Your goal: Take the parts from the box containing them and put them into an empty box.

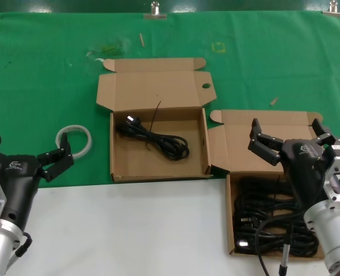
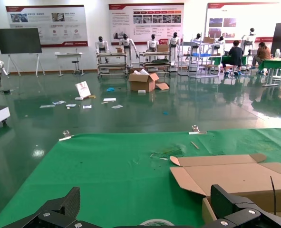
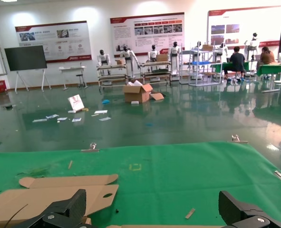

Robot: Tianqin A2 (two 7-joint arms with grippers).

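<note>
One black power cord with a moulded plug [image 1: 152, 135], a loose glossy bundle, lies in the shallow brown cardboard mailer box with the dark speck on its lid [image 1: 198, 167], at table centre. The rest of the black cords [image 1: 267, 213] remain heaped in the plain-lidded brown cardboard box [image 1: 230, 224] just beside it, toward the robot's right. Judgement: task early; one cord across, most still to go. Right tool [image 1: 287, 138] hovers above the full box's raised lid, fingers spread wide, holding nothing. Left tool [image 1: 29, 155] hovers at the near left edge, also spread and empty, idle. A white ring [image 1: 75, 140] lies near it on the cloth. Table: green cloth [image 1: 43, 69] clipped at the far edge, white bare strip [image 1: 129, 230] nearest the robot, small scraps scattered. Room, from the wrist views: glossy green floor [image 2: 130, 114], wall posters, racks, an open carton, people seated at far tables.
</note>
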